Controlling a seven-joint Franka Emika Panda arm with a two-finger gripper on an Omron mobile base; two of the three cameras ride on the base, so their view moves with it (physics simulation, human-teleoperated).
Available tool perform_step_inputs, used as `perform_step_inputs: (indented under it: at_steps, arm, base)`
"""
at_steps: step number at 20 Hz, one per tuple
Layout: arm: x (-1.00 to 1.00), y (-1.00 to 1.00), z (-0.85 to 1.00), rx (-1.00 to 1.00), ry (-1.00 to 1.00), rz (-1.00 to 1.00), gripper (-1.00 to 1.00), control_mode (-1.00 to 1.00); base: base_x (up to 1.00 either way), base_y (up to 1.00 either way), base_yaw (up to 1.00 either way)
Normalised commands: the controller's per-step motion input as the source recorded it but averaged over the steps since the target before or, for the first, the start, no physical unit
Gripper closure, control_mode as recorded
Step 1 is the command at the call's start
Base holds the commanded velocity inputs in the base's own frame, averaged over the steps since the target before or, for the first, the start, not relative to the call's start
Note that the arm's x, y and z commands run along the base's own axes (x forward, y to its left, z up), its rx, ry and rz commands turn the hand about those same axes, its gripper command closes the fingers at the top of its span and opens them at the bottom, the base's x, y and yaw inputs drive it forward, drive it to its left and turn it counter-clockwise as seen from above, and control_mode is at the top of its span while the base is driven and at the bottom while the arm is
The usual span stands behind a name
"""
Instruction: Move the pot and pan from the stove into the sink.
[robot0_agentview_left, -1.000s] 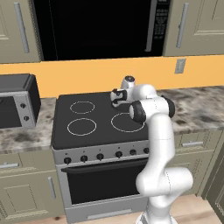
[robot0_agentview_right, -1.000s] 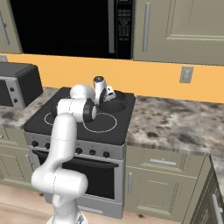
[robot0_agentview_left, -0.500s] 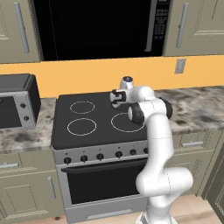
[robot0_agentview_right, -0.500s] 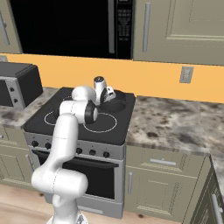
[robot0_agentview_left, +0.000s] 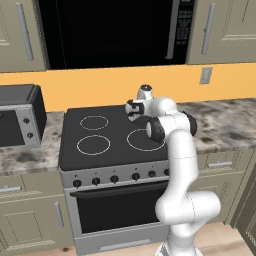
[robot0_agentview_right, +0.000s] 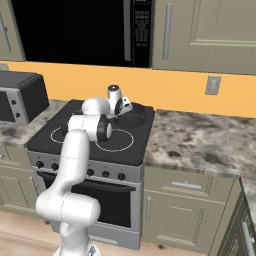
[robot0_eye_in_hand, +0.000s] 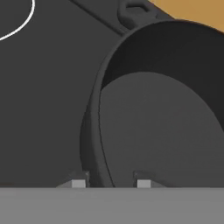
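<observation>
The dark pot (robot0_agentview_right: 136, 116) sits on the back right burner of the black glass stove (robot0_agentview_right: 55, 142). In the hand view the pot's (robot0_eye_in_hand: 157, 122) rim and flat inside fill the right side, with a small loop handle (robot0_eye_in_hand: 136, 11) at its far edge. My gripper (robot0_eye_in_hand: 111, 183) is open, with one fingertip (robot0_eye_in_hand: 78, 183) outside the near wall and the other inside it. From the base views the gripper (robot0_agentview_left: 131, 111) (robot0_agentview_right: 127, 106) hangs low over the stove's (robot0_agentview_left: 90, 157) back right corner. The pan and the sink are out of view.
A grey toaster oven (robot0_agentview_left: 17, 115) (robot0_agentview_right: 20, 95) stands on the counter left of the stove. Speckled stone counter (robot0_agentview_right: 200, 142) runs to the right. A dark microwave (robot0_agentview_left: 110, 30) and cabinets hang above. White burner rings (robot0_agentview_left: 93, 144) mark the bare front burners.
</observation>
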Motion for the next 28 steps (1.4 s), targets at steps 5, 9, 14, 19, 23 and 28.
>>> perform_step_inputs:
  at_steps: [5,9,14,19,23,28]
  arm:
    - [-0.02,0.00,0.51,0.01,0.00,-0.02,1.00,-1.00]
    - [-0.20,0.00,0.66,0.00,0.00,0.00,1.00,-1.00]
    - [-0.28,0.00,0.71,0.00,0.00,0.00,1.00,-1.00]
    - [-0.62,0.00,0.52,0.00,0.00,0.03,1.00,-1.00]
    - [-0.98,0.00,0.23,0.00,-0.01,0.08,1.00,-1.00]
    - [-0.93,0.00,0.11,0.00,-0.08,0.12,1.00,-1.00]
  base:
    - [0.00,0.00,0.00]
    - [0.00,0.00,0.00]
    - [0.00,0.00,0.00]
    - [0.00,0.00,0.00]
    - [0.00,0.00,0.00]
    - [0.00,0.00,0.00]
